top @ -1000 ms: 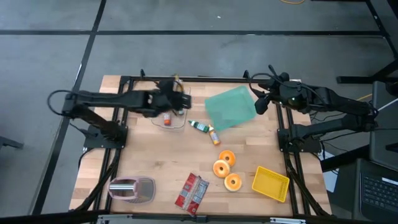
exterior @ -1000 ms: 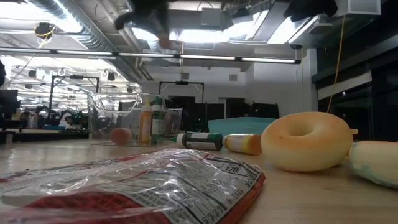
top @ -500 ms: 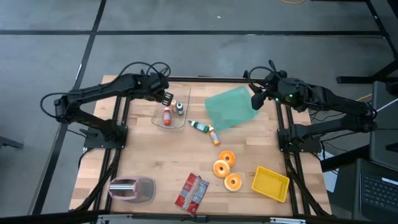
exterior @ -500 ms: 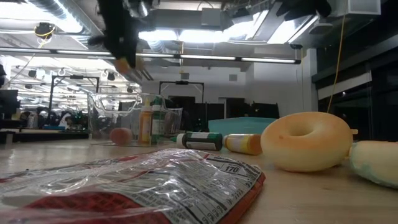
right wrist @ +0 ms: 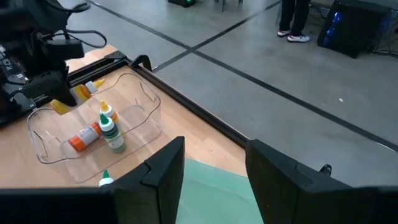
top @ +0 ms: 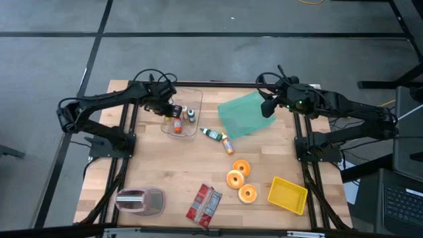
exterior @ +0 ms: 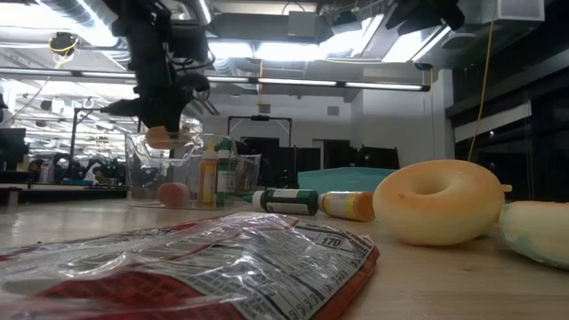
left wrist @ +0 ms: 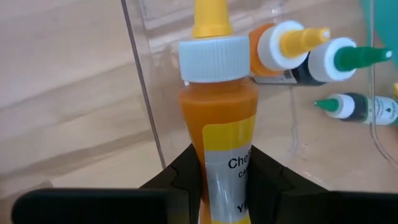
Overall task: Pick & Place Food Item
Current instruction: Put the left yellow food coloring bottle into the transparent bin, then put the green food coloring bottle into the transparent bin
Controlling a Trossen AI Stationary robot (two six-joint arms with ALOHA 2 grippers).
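Yellow bottle carried to the clear bin

High view: left gripper (top: 168,110) hangs over the clear bin (top: 192,129)'s edge. Left wrist view: fingers clench the yellow bottle (left wrist: 219,118) upright for lowering in. Right gripper (right wrist: 211,177) waits unclenched, well apart

You had an orange bottle (left wrist: 219,118) with a white cap and yellow tip, a teal lid (top: 243,114), and a yellow tray (top: 288,194).
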